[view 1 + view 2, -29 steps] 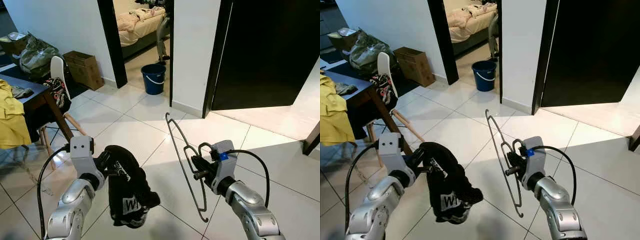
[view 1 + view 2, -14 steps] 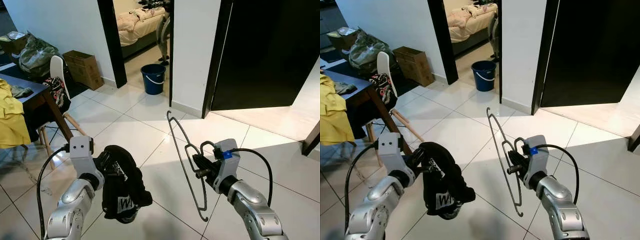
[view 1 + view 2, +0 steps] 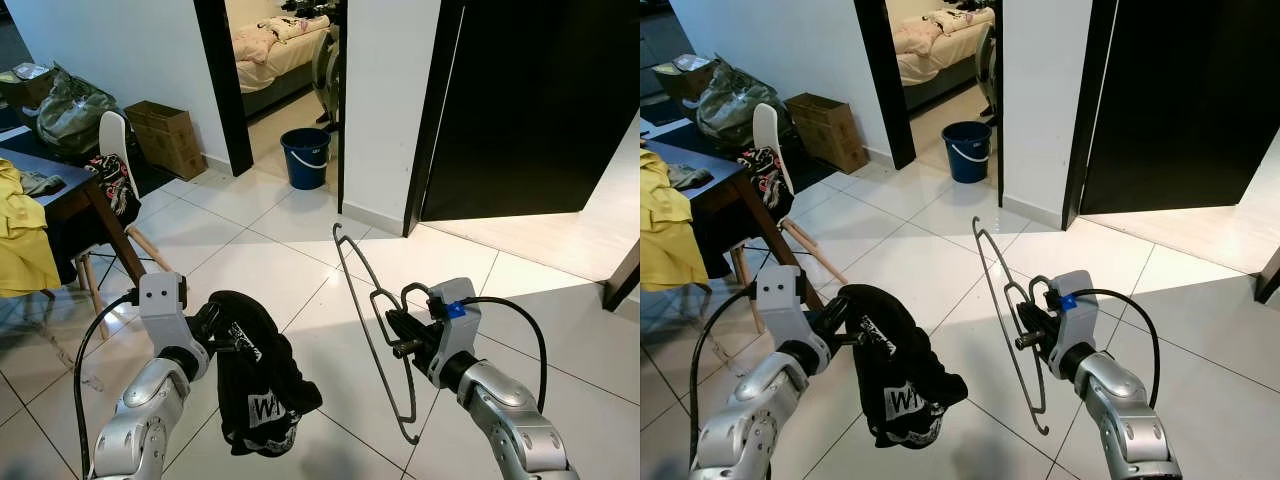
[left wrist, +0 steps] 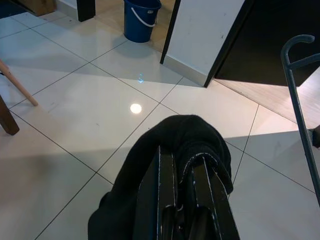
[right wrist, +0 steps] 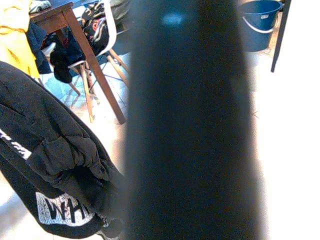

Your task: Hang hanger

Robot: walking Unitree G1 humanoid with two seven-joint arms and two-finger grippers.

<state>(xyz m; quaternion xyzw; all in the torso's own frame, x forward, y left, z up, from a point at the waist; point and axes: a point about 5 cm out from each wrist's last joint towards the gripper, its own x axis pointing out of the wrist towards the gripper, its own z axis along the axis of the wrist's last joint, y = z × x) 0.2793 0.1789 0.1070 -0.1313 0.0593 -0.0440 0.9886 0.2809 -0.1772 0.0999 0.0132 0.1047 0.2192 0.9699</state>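
At nine o'clock our left gripper (image 3: 222, 335) pinches a bunched black garment (image 3: 258, 378) that hangs above the tiled floor (image 3: 250, 260). At three o'clock our right gripper (image 3: 393, 333) clamps the dark wire hanger (image 3: 372, 330), held upright between both arms. A blue bucket (image 3: 306, 157) stands at twelve.

This is a home with a white tiled floor (image 3: 270, 270). Behind the blue bucket (image 3: 306, 157), a doorway opens to a bedroom with a bed (image 3: 268, 50). Left of the bucket stand a cardboard box (image 3: 165, 135) and a wooden table (image 3: 70, 195) with a chair (image 3: 118, 150).
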